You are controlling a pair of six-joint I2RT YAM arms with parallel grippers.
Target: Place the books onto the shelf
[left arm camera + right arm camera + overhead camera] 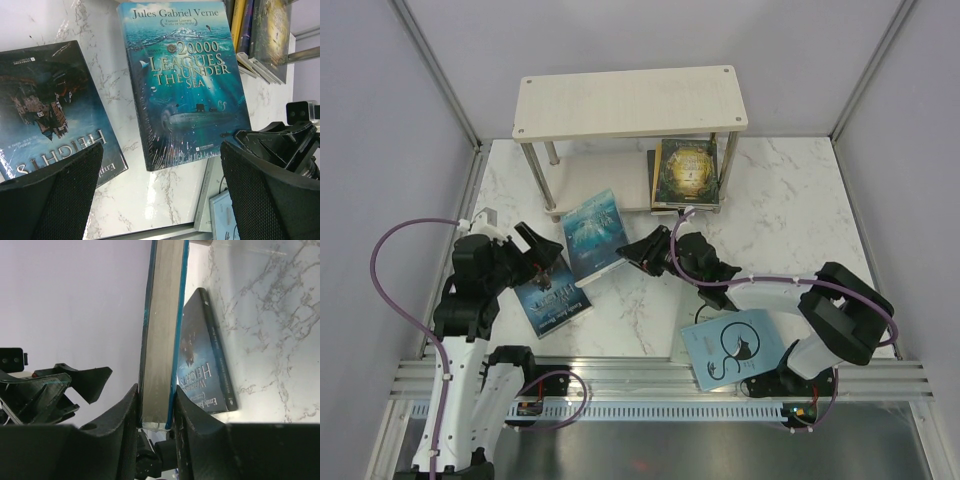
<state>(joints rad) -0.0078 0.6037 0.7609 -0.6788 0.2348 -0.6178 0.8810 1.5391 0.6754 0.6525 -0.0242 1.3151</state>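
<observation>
Marble table (780,200), with grey walls (380,100) close on three sides. At the left, the left gripper (538,256) hangs over the blue book (552,297) with jaws spread wide, holding nothing. That book lies flat near the table's left edge. Just right of it, the right gripper (642,250) pinches the teal book (594,236) at its lower right edge. The wrist view shows the page block squeezed between both fingers (120,420), a narrow grip near a corner. Whether the book's far edge touches the table I cannot tell. Behind stands the shelf (630,100). A stack (685,172) of books fills the right of its lower board and the left part is bare. The cat book (730,348) lies by the right arm's base, well apart.

The teal book looks next to go in. A corner pinch lets a book swing, so carry it slowly and level, and slide it in low under the top board. The bare left half gives the most room, but the front legs frame the gap tightly. The left gripper sits near the path and is best held clear.
</observation>
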